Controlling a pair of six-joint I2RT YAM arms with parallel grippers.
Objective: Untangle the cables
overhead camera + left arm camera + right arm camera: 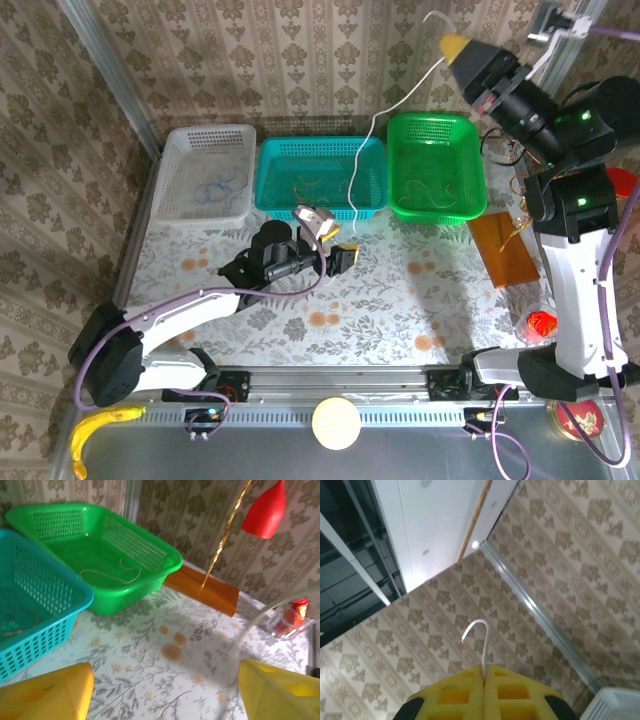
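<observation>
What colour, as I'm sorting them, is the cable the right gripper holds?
White; the cable in the right gripper shows best from the right wrist.

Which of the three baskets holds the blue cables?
The white basket, leftmost, holds the blue cables; the teal basket has gold ones, the green basket a pale one.

Damask-wallpaper walls [300, 60]; floral tabletop [400, 300]; white ceiling [435, 520], downlights.

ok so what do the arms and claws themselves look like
Both arms are white links with black joints, left arm and right arm alike. A purple cord runs along each. The right arm shows small green lights. The left claw and right claw are chunky and yellow.
</observation>
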